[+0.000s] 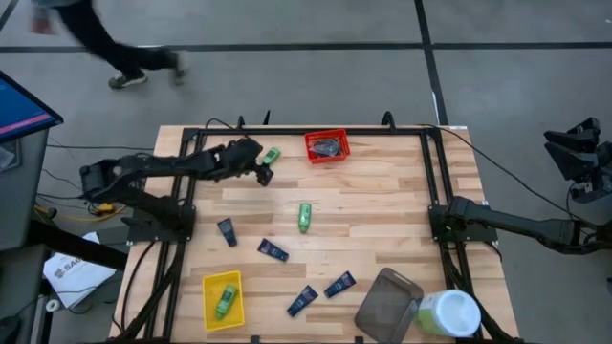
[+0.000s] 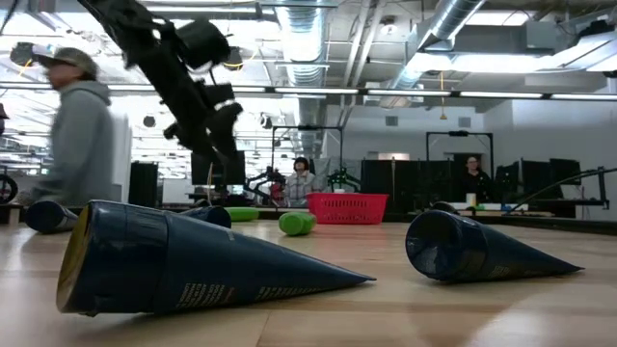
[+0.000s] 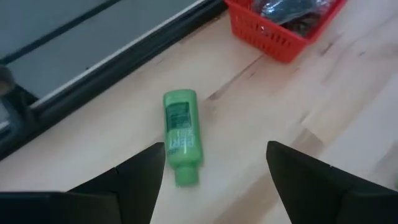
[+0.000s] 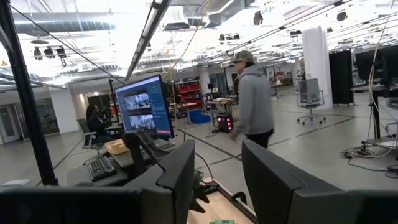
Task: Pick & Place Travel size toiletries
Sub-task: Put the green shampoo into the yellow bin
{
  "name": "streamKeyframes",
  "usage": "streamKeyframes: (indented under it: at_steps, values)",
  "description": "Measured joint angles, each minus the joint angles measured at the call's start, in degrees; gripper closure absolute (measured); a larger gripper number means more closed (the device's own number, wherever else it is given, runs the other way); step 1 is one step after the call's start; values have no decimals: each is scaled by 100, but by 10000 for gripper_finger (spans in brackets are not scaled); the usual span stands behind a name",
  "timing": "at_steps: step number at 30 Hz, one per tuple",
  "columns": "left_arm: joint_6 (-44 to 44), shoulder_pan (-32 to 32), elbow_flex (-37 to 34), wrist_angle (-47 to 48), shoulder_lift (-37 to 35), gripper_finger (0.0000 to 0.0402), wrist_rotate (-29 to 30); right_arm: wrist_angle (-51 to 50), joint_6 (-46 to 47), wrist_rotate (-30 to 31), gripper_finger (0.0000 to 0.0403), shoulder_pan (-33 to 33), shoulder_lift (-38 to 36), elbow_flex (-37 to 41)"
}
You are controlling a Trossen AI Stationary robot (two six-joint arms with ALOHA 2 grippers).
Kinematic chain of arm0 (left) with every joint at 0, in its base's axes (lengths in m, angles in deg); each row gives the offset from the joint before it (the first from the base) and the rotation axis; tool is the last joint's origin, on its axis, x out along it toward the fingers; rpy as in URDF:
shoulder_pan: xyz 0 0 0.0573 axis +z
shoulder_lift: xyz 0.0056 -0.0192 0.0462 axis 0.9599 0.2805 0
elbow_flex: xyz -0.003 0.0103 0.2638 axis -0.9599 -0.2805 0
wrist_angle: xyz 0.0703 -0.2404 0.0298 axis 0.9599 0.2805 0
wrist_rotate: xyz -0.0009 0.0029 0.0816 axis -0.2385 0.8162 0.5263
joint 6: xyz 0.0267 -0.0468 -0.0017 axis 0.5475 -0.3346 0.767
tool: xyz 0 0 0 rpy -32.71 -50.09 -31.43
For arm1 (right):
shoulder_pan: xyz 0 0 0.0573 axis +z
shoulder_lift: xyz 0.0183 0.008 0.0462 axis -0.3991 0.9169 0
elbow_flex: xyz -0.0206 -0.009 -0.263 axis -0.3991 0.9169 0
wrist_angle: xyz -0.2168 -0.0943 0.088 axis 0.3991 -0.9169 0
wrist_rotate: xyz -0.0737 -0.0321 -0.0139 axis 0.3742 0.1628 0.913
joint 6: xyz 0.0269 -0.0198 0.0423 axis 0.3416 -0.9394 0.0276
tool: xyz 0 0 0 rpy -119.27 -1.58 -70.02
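Green bottle point(image 3: 181, 137) lies flat at the surface's 11 o'clock, beside red basket point(image 1: 326, 146); long axis runs between left gripper point(image 3: 214, 165) jaws, spread wide, empty, hovering above. Right arm far.

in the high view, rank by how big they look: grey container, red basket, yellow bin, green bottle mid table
1. grey container
2. yellow bin
3. red basket
4. green bottle

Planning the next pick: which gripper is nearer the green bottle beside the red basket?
Left. The left gripper hovers open just by that green bottle, which lies on the table. The right gripper is parked off the table's right edge, far away.
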Motion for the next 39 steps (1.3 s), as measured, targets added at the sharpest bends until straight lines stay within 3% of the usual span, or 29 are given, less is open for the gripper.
streamKeyframes:
  at_steps: [16, 22, 28, 39]
  values:
    - [429, 349, 614, -219, 1705, 123, -38, 0, 63, 0, 276, -1, 0, 0]
    - [262, 600, 612, -255, 1894, 123, -61, 0, 64, 0, 276, 0, 0, 0]
    - [236, 853, 612, -332, 1894, 123, -589, 0, 66, 0, 276, -2, 0, 0]
    - [258, 810, 608, -405, 2383, 123, -814, 245, 66, 0, 276, 0, 0, 0]
